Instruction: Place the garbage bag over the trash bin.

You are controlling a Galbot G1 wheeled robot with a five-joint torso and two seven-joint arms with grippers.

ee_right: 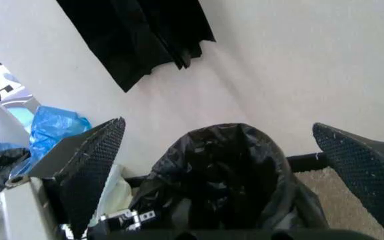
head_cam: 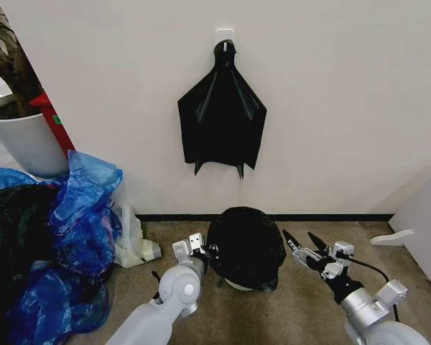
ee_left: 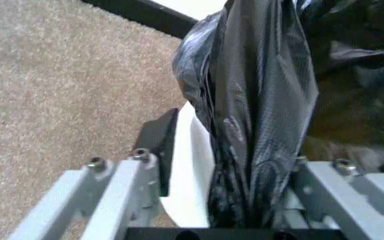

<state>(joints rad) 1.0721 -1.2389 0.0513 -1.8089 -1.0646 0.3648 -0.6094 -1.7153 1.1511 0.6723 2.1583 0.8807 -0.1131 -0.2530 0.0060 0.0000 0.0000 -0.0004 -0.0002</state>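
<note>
The garbage bag [head_cam: 246,244], glossy black and wrinkled, is draped over the trash bin on the carpet by the wall. Only a pale strip of the trash bin [head_cam: 237,285] shows under the bag's hem. My left gripper [head_cam: 203,251] is at the bag's left side. In the left wrist view it [ee_left: 229,150] is opening around a taut bunch of the bag [ee_left: 265,125], with the bin's off-white wall [ee_left: 193,185] beside it. My right gripper [head_cam: 299,237] hovers open just right of the bag, touching nothing. Its wrist view [ee_right: 222,145] looks past spread fingers at the bag [ee_right: 225,185].
A flat black fan-shaped bundle [head_cam: 222,122] hangs from a wall hook above the bin. Blue plastic bags [head_cam: 82,215] and a crumpled white bag [head_cam: 133,244] pile up at the left, below a white plant pot [head_cam: 25,140]. A white panel [head_cam: 425,223] stands at the right.
</note>
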